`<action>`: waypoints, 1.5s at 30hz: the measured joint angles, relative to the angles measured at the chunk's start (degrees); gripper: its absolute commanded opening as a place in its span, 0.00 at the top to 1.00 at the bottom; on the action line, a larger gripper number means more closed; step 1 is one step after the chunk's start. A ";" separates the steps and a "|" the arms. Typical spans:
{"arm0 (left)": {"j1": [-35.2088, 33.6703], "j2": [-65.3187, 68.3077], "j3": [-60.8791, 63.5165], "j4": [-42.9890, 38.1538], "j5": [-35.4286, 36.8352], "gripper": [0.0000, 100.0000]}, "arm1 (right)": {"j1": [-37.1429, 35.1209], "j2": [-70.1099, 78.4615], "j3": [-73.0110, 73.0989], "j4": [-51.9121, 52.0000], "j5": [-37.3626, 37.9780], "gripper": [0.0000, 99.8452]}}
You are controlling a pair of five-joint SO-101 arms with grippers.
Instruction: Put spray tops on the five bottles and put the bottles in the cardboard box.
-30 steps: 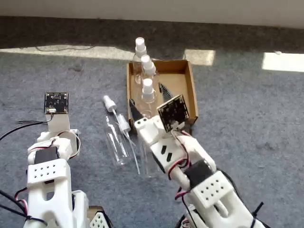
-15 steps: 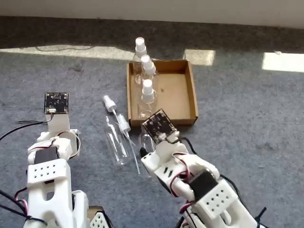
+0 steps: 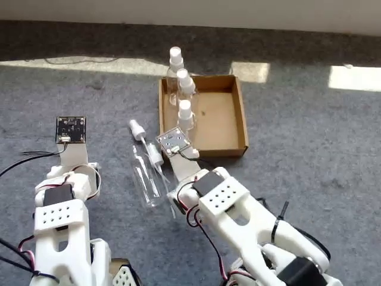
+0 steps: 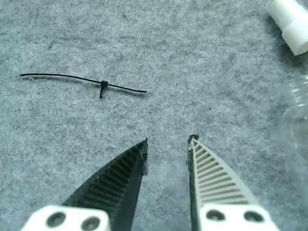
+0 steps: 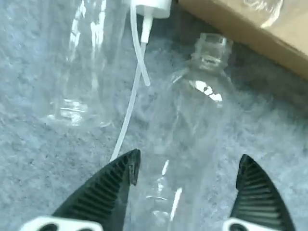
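Now my right arm is back from the box and over the next bottle.

A second ago it reached over the shallow brown cardboard box (image 3: 241, 113), where three capped clear bottles (image 3: 185, 113) stand along the left side. It has since pulled nearer, and the right gripper (image 5: 188, 159) hangs with its fingers spread wide either side of an uncapped clear plastic bottle (image 5: 197, 110) lying on the grey carpet (image 3: 309, 131) just near of the box. So I judge two bottles remain. A loose white spray top (image 3: 156, 154) lays its thin tube close by one finger, with the second uncapped bottle (image 3: 144, 179) beyond it. My left gripper (image 4: 168, 140) hovers parted and empty near a black cable tie (image 4: 103, 85).
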 measured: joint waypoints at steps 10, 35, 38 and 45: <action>0.00 0.00 0.00 0.00 0.00 0.86 | 0.00 4.75 0.00 -1.67 -0.09 1.00; 0.00 0.00 0.88 -0.97 0.00 0.86 | 46.59 -37.71 -2.55 32.53 37.27 1.00; 0.00 0.00 0.88 -0.97 0.00 0.86 | 57.93 -34.29 -2.55 25.49 40.35 1.00; 0.00 0.00 0.88 -1.14 0.00 0.86 | 67.43 -14.07 -2.55 11.43 42.55 1.00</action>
